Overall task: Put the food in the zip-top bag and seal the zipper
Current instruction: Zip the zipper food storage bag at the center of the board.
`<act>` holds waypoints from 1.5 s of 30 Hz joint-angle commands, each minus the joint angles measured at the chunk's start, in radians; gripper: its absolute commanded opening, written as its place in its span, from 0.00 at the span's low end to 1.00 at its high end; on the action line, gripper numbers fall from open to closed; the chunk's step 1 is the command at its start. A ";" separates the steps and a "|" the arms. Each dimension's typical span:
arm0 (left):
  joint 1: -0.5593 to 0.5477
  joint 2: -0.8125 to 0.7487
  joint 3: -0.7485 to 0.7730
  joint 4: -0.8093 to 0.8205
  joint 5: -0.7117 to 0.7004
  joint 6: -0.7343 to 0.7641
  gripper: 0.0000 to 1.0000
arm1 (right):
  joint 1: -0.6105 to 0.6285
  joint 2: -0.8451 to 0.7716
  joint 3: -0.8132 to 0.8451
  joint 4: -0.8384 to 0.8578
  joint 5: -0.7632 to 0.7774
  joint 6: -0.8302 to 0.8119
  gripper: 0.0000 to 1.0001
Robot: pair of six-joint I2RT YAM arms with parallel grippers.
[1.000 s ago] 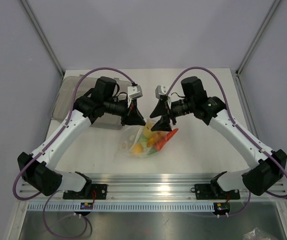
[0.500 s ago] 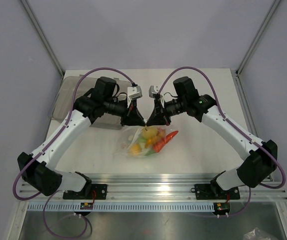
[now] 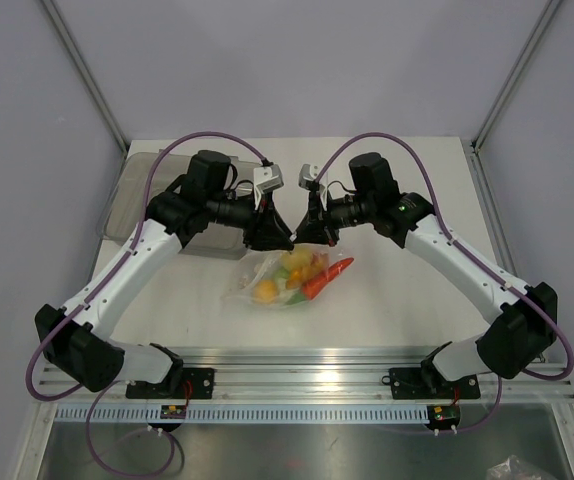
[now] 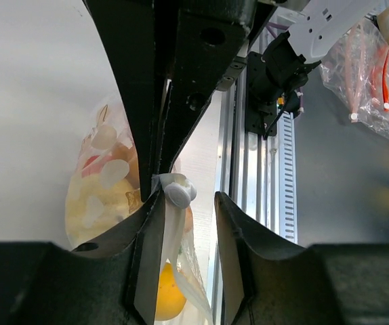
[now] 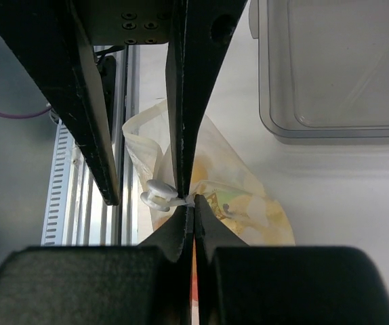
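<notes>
The zip-top bag (image 3: 267, 285) lies on the white table with the food inside: an orange carrot (image 3: 327, 279), yellow pieces (image 3: 265, 292) and a green fruit (image 3: 292, 283). Both grippers meet over its upper edge. My right gripper (image 5: 193, 205) is shut on the zipper strip, just beside the white slider (image 5: 157, 195). My left gripper (image 4: 189, 203) is open. The bag's edge and the slider (image 4: 179, 193) sit between its jaws, resting against the left finger (image 4: 150, 250). A yellow piece (image 4: 164, 298) shows through the plastic below.
A grey translucent bin (image 3: 142, 195) stands at the back left, behind the left arm, and also shows in the right wrist view (image 5: 337, 68). An aluminium rail (image 3: 297, 365) runs along the table's near edge.
The right gripper moved left to the bag's edge and shut on the zipper strip. The left gripper, shut before, has opened. The bag shifted slightly left.
</notes>
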 commanded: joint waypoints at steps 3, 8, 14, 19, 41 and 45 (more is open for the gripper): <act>0.002 0.000 0.006 0.073 0.028 -0.049 0.43 | 0.007 -0.038 -0.002 0.080 0.011 0.023 0.00; 0.002 0.006 0.006 0.084 -0.014 -0.067 0.45 | 0.007 -0.041 -0.002 0.071 0.009 0.020 0.00; 0.002 0.001 0.005 0.095 -0.083 -0.082 0.47 | 0.007 -0.035 0.004 0.056 0.002 0.020 0.00; 0.002 -0.002 0.005 0.093 -0.133 -0.084 0.45 | 0.007 -0.035 0.011 0.045 0.000 0.021 0.00; 0.002 0.004 -0.015 0.098 -0.051 -0.061 0.00 | 0.007 -0.005 0.061 0.020 0.000 0.057 0.00; 0.002 0.010 -0.017 0.083 -0.056 -0.047 0.00 | 0.006 -0.038 0.012 0.128 0.029 0.113 0.00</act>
